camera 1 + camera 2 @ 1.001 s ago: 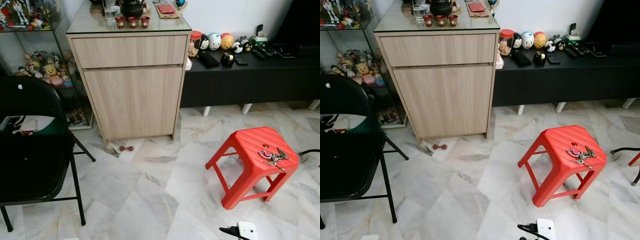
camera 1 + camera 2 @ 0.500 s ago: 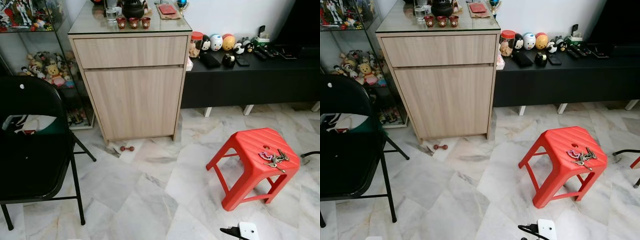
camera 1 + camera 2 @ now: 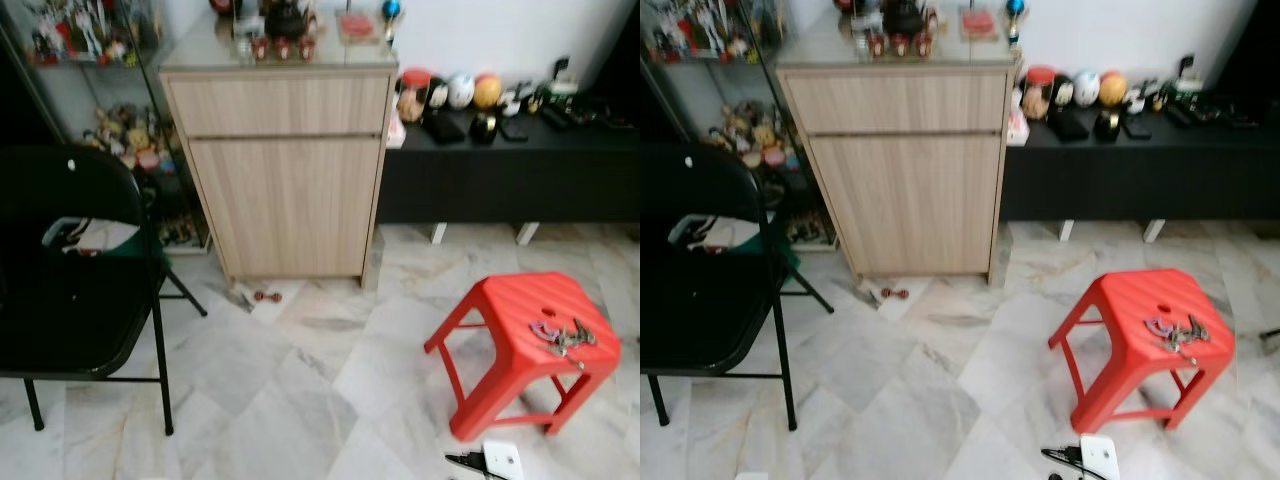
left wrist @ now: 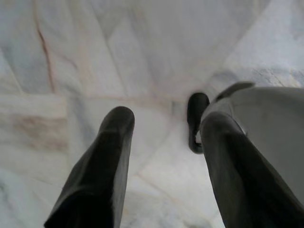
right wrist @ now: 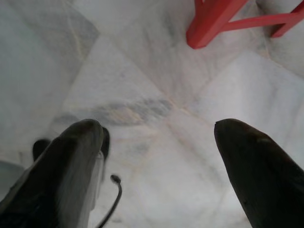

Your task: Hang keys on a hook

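Note:
A bunch of keys (image 3: 562, 337) with a pink tag lies on top of a red plastic stool (image 3: 510, 300) at the right, on the marble floor; the keys (image 3: 1175, 332) also show in the right eye view. My left gripper (image 4: 164, 128) hangs open over bare floor tiles. My right gripper (image 5: 156, 137) is open too, pointing at the floor, with a red leg of the stool (image 5: 213, 21) beyond its fingers. Nothing is between either pair of fingers.
A wooden cabinet (image 3: 285, 170) stands ahead with small cups on its glass top. A black folding chair (image 3: 70, 270) is at the left, a low black bench (image 3: 500, 165) with figurines at the right. The white thing near me is part of my right gripper.
The whole picture has shifted and blurred slightly: the camera has moved, so the cabinet and stool sit a little lower and further right. The keys lie as before on the stool.

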`<state>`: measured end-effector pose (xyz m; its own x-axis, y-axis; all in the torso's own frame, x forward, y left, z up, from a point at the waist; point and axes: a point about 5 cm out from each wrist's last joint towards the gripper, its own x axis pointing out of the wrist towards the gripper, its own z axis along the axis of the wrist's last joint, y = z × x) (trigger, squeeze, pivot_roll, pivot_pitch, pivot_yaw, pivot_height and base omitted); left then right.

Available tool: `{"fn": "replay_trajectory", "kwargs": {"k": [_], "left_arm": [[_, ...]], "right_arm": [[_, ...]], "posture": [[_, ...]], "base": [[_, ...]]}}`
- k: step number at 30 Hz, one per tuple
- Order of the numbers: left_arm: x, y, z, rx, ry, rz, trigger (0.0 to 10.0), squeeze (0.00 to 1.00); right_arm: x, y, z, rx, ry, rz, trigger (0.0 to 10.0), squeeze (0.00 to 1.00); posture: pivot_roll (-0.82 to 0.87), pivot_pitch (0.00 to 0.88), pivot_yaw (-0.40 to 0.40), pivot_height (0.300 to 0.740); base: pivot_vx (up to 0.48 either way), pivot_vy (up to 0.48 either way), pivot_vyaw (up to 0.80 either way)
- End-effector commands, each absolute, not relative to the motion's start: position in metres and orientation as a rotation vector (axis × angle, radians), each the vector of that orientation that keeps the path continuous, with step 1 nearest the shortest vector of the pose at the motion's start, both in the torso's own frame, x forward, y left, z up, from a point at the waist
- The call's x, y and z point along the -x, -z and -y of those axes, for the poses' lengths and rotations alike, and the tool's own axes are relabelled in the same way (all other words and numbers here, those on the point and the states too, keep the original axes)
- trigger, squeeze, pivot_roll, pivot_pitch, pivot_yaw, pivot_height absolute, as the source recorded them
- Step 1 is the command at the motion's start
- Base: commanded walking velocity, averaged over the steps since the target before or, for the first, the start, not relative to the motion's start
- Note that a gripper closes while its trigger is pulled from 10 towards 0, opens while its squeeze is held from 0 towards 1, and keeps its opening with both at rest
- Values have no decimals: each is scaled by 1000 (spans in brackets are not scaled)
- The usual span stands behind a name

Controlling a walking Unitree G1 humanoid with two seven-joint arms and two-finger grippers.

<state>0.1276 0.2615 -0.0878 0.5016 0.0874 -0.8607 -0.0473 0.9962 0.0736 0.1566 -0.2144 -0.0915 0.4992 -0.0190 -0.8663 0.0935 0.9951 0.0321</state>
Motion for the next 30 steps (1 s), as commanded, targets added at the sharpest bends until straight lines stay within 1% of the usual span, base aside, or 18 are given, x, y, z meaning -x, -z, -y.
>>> {"fn": "replay_trajectory", "kwargs": {"k": [1,10,30], "left_arm": [[-124,89,-261,-48,-71,-1061,10000,0],[-124,89,-261,-50,-70,-1061,10000,0],[-125,89,-260,-31,-83,-1055,10000,0]], "right_arm": [[-155,91,219,-72,79,-1050,10000,0],[-156,91,219,-75,82,-1049,10000,0],[-157,90,219,-91,100,-1035,10000,0]], "posture": [[121,61,-56,740],[119,61,-54,740],[113,59,-54,740]], "base": [[0,-472,0],[0,-464,0],[0,0,0]]}}
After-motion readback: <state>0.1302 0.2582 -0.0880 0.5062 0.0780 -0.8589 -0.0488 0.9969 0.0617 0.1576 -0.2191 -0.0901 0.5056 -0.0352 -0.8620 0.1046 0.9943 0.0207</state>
